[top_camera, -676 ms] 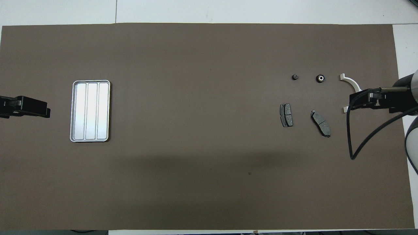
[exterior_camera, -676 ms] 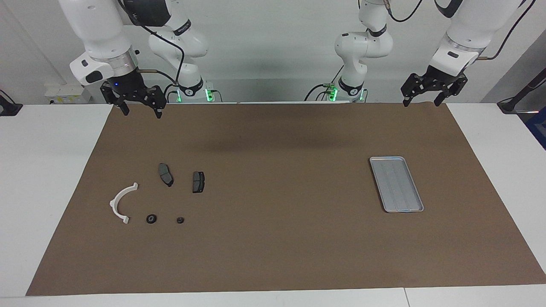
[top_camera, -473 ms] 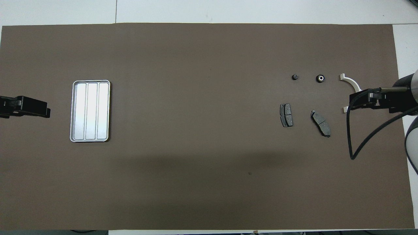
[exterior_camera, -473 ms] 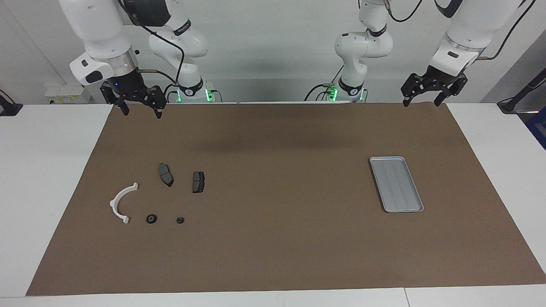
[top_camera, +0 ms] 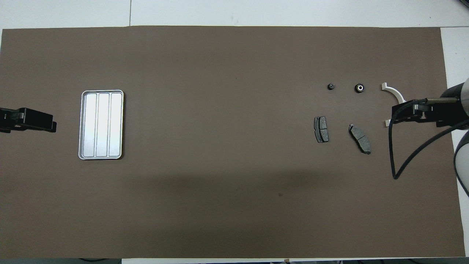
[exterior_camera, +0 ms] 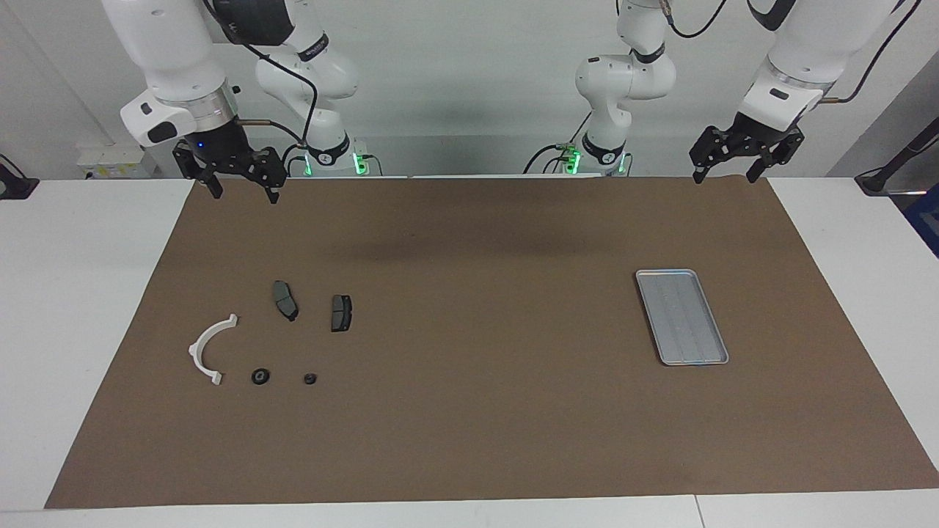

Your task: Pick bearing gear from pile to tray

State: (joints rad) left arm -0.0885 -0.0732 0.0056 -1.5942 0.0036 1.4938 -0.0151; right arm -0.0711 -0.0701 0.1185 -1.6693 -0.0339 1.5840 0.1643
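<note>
Almost nothing moved since the earlier frames: perhaps a slight drift of the right gripper (exterior_camera: pixel 240 185), so picking not yet begun. Brown mat on the desk (exterior_camera: pixel 66 293) carrying everything. Both grippers raised with fingers apart and empty, left gripper (exterior_camera: pixel 728 172) waiting above the mat's tray end. Tray (exterior_camera: pixel 682 317) bare, toward the left arm's end. Pile toward the right arm's end: white bracket (exterior_camera: pixel 207 350), two brake pads (exterior_camera: pixel 285 300), likely bearing gear (exterior_camera: pixel 260 376) beside the bracket, smaller round piece (exterior_camera: pixel 310 379).
</note>
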